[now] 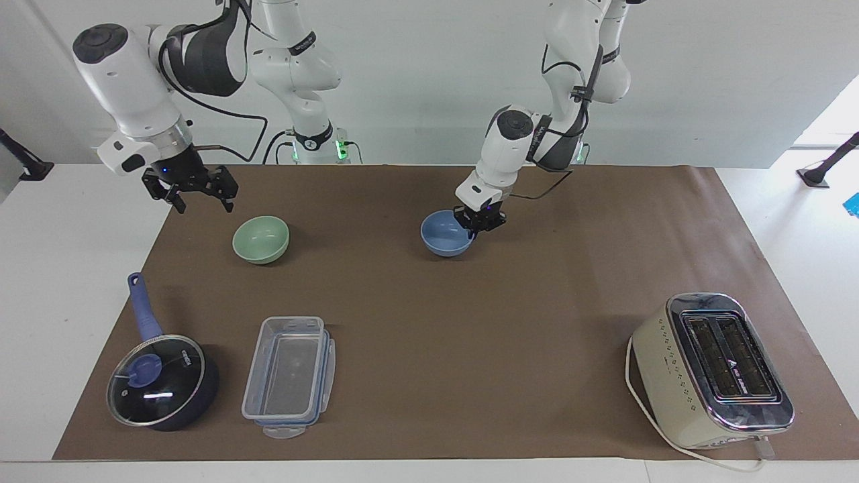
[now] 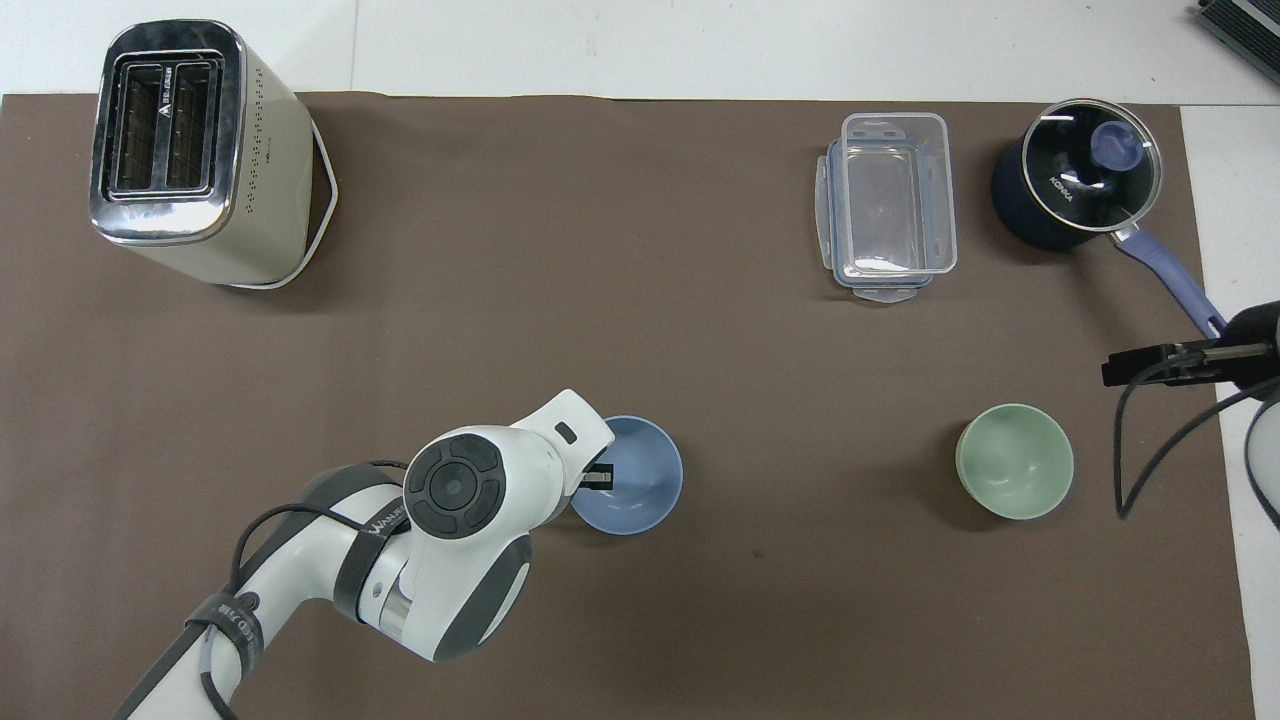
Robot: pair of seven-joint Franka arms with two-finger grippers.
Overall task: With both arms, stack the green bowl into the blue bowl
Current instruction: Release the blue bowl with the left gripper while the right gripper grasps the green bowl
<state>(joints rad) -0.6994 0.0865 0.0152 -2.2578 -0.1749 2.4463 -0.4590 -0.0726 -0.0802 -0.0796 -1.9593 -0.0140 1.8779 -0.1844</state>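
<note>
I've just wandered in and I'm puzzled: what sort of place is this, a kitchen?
Probably a robotics lab, not a kitchen: two white arms work at a plain table under a brown mat, with a toaster and saucepan laid out like props.

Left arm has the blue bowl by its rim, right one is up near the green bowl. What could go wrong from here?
1. The left gripper pinches the blue bowl at one spot on its rim only, so the bowl may tilt or slip.
2. The right gripper hangs open beside the green bowl, not over it; a straight descent could miss or nudge it.
3. The saucepan handle ends close to the right gripper and might get clipped.
</note>
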